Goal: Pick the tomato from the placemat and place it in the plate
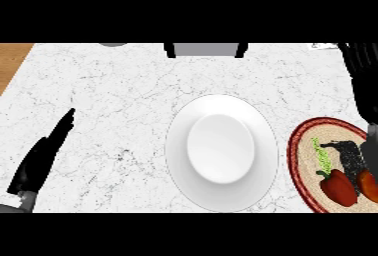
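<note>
Sitting near the middle of the white marbled counter (111,100) is a white plate (221,107), with nothing in it. At four o'clock from the plate, just beside its rim, lies a round woven placemat (304,142) with a red border, partly cut off by the right edge of the view.

On the placemat rests the tomato (338,187), red and glossy, toward the mat's five o'clock side. A thin green sprig (322,156) lies on the mat at eleven o'clock from the tomato, touching it or nearly so.

The right hand (349,160) shows as a black shape on the placemat, at about one o'clock from the tomato, with more red visible beyond it at the edge of the view. Much of this hand is in view, and it is not holding the tomato.

The left hand (44,155) is at eight o'clock, well apart from the plate, flat and open with its fingers straight and pointing toward one o'clock; it holds nothing.

At twelve o'clock, on the counter's far edge, stands a grey object with black sides (205,49). A strip of wood (11,62) shows at ten o'clock.
</note>
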`<state>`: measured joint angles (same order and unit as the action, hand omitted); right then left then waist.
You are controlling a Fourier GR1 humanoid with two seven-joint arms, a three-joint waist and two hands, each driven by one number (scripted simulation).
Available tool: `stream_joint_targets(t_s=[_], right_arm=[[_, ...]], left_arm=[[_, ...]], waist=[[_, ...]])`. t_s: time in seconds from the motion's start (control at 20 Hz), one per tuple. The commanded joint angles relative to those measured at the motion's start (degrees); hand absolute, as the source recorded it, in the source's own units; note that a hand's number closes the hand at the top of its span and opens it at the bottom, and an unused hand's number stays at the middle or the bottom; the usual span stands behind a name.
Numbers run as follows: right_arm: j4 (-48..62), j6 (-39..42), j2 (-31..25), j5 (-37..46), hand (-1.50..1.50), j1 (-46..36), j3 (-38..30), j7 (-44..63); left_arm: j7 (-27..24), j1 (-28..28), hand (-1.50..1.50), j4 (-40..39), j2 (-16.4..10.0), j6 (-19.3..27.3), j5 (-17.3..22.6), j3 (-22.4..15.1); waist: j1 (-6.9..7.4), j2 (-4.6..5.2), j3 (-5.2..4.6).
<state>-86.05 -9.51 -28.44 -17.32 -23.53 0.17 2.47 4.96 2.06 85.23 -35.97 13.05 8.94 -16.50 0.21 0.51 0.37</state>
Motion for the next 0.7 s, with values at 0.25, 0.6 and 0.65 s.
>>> stream_joint_targets(t_s=[0.25,0.6,0.65], right_arm=[[-15.4,22.5,1.9,-0.1,1.5,5.5,17.4,-13.9],[-6.0,-0.1,0.3,21.6,-1.5,28.1,15.1,-32.4],[-7.5,0.2,1.5,18.5,-1.5,30.7,14.2,-35.4]], left_arm=[[-4.2,10.5,0.0,7.0,3.7,0.6,5.1,6.7],[-4.8,9.8,0.0,6.4,6.1,-0.4,7.0,6.7],[-3.2,10.0,0.0,7.6,4.7,-0.5,8.3,8.8]], waist=[[-1.37,-1.76,-0.33],[-2.97,-0.45,-0.08],[-2.71,-0.74,-0.09]])
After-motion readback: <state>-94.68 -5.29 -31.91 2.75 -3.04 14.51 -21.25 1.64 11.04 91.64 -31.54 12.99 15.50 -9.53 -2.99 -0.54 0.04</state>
